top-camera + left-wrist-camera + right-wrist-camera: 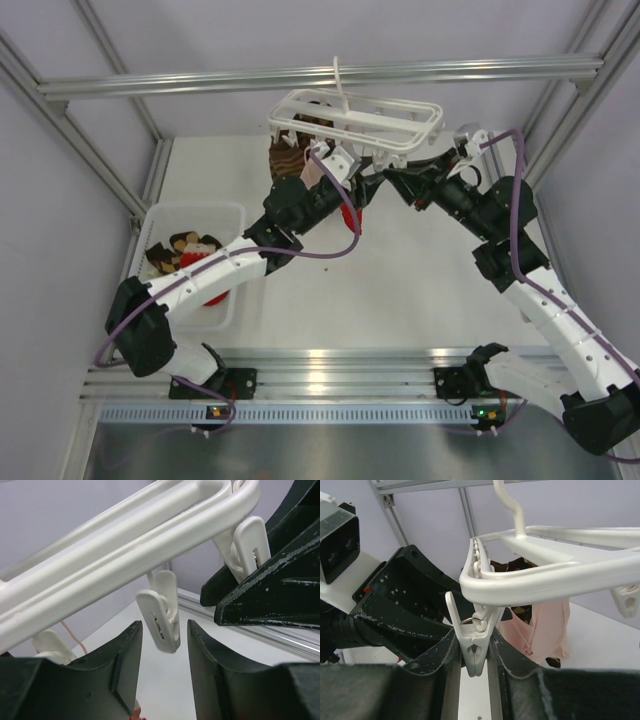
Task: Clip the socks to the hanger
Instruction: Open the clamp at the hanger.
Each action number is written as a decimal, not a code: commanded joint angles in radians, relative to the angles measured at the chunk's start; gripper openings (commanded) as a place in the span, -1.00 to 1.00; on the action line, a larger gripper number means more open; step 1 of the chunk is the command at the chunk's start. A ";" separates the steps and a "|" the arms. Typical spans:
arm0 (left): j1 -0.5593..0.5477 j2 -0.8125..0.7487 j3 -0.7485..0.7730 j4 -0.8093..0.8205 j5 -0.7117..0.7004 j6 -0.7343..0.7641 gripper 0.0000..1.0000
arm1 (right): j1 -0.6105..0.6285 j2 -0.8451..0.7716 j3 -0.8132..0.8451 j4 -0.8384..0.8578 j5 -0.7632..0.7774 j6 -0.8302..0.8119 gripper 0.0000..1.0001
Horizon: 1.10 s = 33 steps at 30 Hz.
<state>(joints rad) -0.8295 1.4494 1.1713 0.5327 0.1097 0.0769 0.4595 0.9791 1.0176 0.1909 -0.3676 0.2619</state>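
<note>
The white hanger [365,118] hangs by its hook from the top rail. A brown striped sock [288,157] and a pale pink sock [314,172] hang clipped at its left end; the right wrist view shows the pink one [545,630]. My right gripper [474,640] is shut on a clip [476,652] under the hanger's frame, one finger pressing each side. My left gripper [165,626] is open just below the frame, and another clip [162,615] dangles between its fingertips without touching them. A red sock [350,218] hangs under the left gripper; only a scrap of this red sock [134,716] shows by its left finger.
A white bin [232,212] at the left holds more socks, brown ones and a red one [212,297]. The two grippers face each other closely under the hanger. Aluminium rails frame the cell, with one [320,76] across the back.
</note>
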 commanded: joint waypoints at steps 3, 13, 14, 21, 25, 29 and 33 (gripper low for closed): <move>-0.005 0.014 0.056 0.124 0.008 0.001 -0.17 | -0.013 -0.036 0.056 0.012 0.010 -0.004 -0.91; -0.003 -0.003 0.059 0.053 0.030 0.000 -0.91 | -0.031 -0.053 0.070 -0.039 0.096 0.000 -0.75; -0.005 -0.010 0.057 0.038 0.022 0.001 -0.97 | -0.032 -0.056 0.081 -0.054 0.119 -0.001 -0.66; -0.022 -0.046 0.093 -0.121 0.015 0.052 -1.00 | -0.050 -0.154 0.111 -0.220 0.115 0.005 0.18; -0.039 -0.050 0.108 -0.181 -0.008 0.081 -1.00 | -0.050 -0.218 0.118 -0.271 -0.084 0.025 0.40; -0.054 -0.052 0.108 -0.211 -0.013 0.107 -1.00 | -0.044 -0.206 0.119 -0.239 -0.182 0.143 1.00; -0.066 -0.047 0.117 -0.240 -0.001 0.121 -1.00 | -0.035 -0.145 0.156 -0.208 -0.165 0.276 0.99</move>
<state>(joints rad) -0.8745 1.4284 1.2484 0.3397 0.0872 0.1707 0.4221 0.7753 1.1320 -0.0437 -0.4900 0.4129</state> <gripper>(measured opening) 0.242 0.995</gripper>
